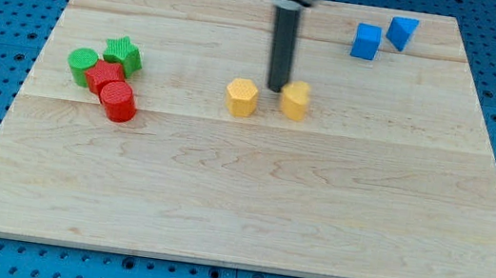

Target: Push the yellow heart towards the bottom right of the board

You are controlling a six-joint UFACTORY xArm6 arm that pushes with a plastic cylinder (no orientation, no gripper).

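Two yellow blocks sit near the board's middle. The one on the right looks like the yellow heart point(295, 99); the one on the left is a yellow hexagon-like block point(242, 97). My tip point(278, 88) stands between them, just above and left of the heart, touching or nearly touching its upper left edge. The dark rod rises from the tip to the view's top.
At the left sit a green round block point(82, 65), a green star-like block point(123, 53), a red block point(103, 75) and a red cylinder point(119, 101), clustered. Two blue blocks point(367, 41) point(401, 32) lie at the top right. The wooden board point(249, 206) sits on a blue pegboard.
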